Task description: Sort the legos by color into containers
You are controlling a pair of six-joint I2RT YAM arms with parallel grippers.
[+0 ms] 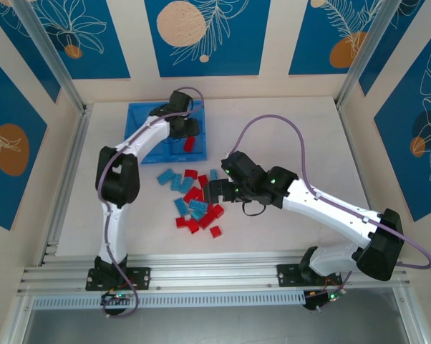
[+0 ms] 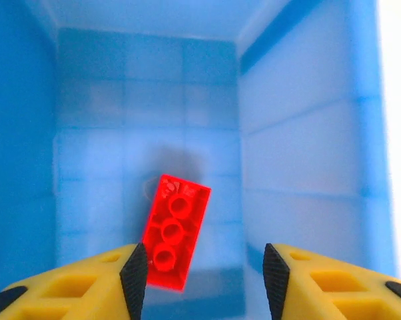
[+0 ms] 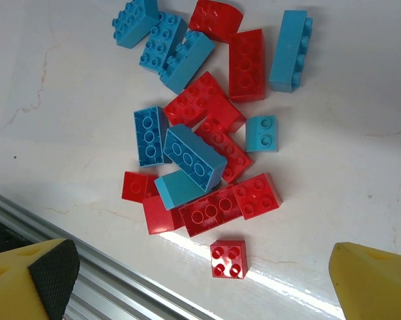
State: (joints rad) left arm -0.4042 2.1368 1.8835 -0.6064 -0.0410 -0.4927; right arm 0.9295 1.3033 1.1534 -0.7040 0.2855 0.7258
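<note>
At the far edge of the table (image 1: 287, 129), toward its left corner: the shallow blue bin (image 1: 140, 118), two compartments side by side. Reaching across from the near left edge to the bin's right compartment (image 2: 100, 133), the left arm (image 1: 119, 179). Well above that compartment's floor, the left gripper (image 2: 204, 277), jaws about half open and clamping nothing. Between the yellow fingers and a little ahead of them, one red brick (image 2: 175, 230), studs down, tilted askew, one lower corner at the black pad (image 2: 134, 277) on the left of the wrist view, well clear of the other pad; impossible to tell whether touching that pad or lying flat on the floor. Near the middle of the table, left of centre and closer to the near edge than to the far one: the rest of the legos (image 3: 200, 133), red and light blue mixed in a loose heap, some stacked or leaning on others, one small red square brick (image 3: 228, 259) just apart on the near side. Directly above that heap, the right gripper (image 3: 197, 280), jaws spread wide, empty, one finger at each lower corner of the wrist view. Along the near edge, beside the heap, a ribbed aluminium rail (image 3: 120, 287).
</note>
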